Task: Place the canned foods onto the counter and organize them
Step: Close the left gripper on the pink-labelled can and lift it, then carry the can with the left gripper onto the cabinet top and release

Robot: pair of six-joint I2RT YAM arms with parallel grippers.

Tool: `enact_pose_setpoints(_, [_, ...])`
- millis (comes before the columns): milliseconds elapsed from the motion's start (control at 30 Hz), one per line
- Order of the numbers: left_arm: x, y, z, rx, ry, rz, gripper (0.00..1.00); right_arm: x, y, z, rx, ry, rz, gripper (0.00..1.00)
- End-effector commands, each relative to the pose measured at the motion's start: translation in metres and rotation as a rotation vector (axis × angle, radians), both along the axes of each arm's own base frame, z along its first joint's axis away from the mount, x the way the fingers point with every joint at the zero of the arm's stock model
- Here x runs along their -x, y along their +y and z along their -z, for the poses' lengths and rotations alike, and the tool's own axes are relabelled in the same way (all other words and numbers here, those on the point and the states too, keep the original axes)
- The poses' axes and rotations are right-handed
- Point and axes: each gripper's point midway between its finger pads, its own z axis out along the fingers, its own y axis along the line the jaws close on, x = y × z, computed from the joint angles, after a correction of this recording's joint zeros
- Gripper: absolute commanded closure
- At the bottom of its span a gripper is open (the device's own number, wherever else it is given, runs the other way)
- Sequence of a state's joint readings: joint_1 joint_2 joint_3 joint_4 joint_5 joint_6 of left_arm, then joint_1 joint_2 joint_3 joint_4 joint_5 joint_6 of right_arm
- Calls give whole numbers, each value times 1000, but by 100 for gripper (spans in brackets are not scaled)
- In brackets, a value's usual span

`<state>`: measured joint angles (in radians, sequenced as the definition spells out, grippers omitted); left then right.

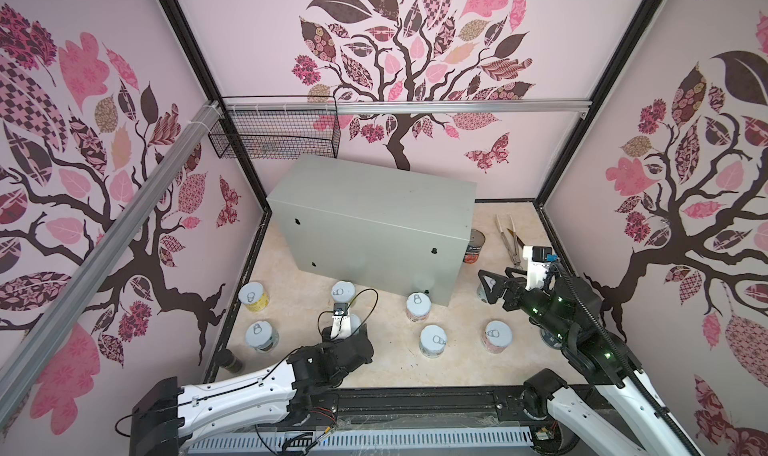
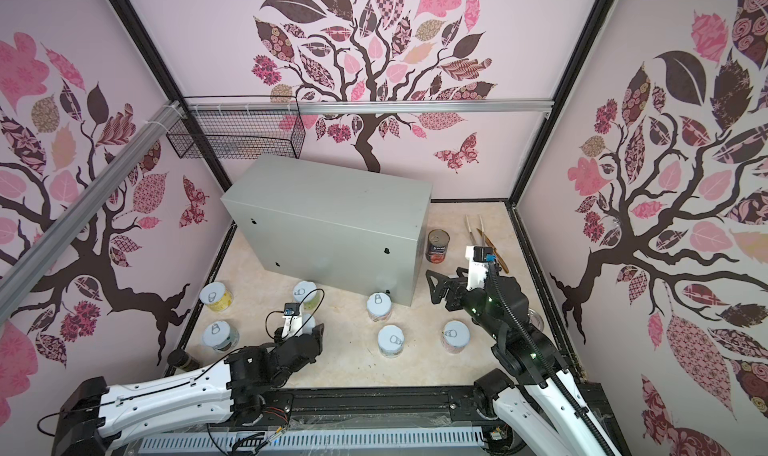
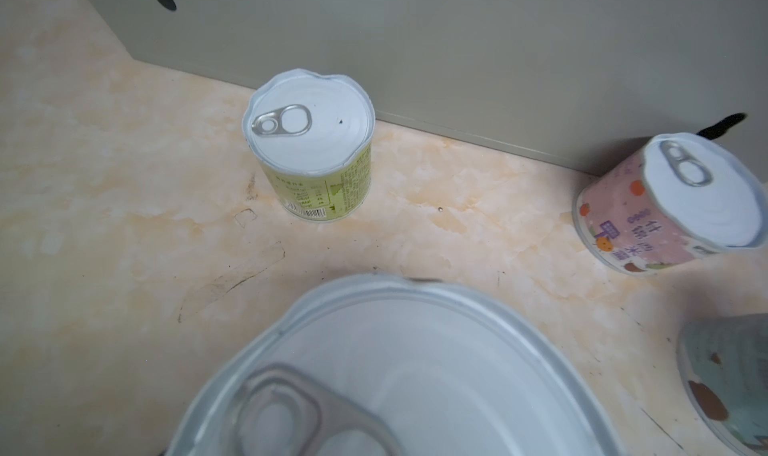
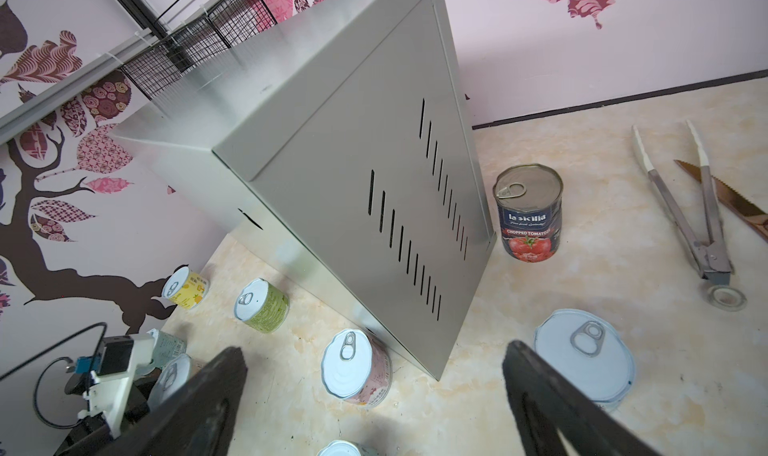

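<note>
Reading the short cans [image 1: 432, 340] standing on the floor [image 1: 386, 362] before the counter [image 1: 374, 208] as probably rigid, hefty, slick-sided: clamp mid-wall across diameter; right pincer [image 4: 374, 350] gapes empty, left pincer [image 1: 351, 333] sits over one can [image 3: 415, 370], jaws hidden, can't tell.

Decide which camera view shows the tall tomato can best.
The right wrist view: the tomato can stands close and unblocked, label readable. In both top views the can is small, beside the counter. The left wrist view misses it.

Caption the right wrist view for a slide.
Open right gripper faces the grey counter, tomato can and short cans.
</note>
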<state>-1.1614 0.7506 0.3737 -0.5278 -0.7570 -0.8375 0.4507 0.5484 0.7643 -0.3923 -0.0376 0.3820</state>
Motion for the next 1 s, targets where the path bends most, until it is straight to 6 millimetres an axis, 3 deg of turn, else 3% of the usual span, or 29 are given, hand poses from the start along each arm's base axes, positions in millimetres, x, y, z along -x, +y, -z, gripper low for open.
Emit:
enact_pose_setpoints(0, [-6, -3, -61, 16, -99, 34, 42, 3, -2, -1, 18, -1, 3, 0])
enact_pose_setpoints(200, [-9, 2, -139, 5, -201, 71, 44, 4, -3, 2, 33, 7, 1, 0])
enact_pose_setpoints(567, [-23, 4, -256, 10, -317, 117, 44, 2, -5, 8, 75, 6, 6, 0])
enact_pose_setpoints(800, [-53, 7, -322, 6, -409, 82, 44, -6, 2, 9, 53, 19, -4, 0])
enact_pose_setpoints(967, [-92, 8, -346, 38, -404, 49, 45, -10, 3, 8, 31, 9, 5, 0])
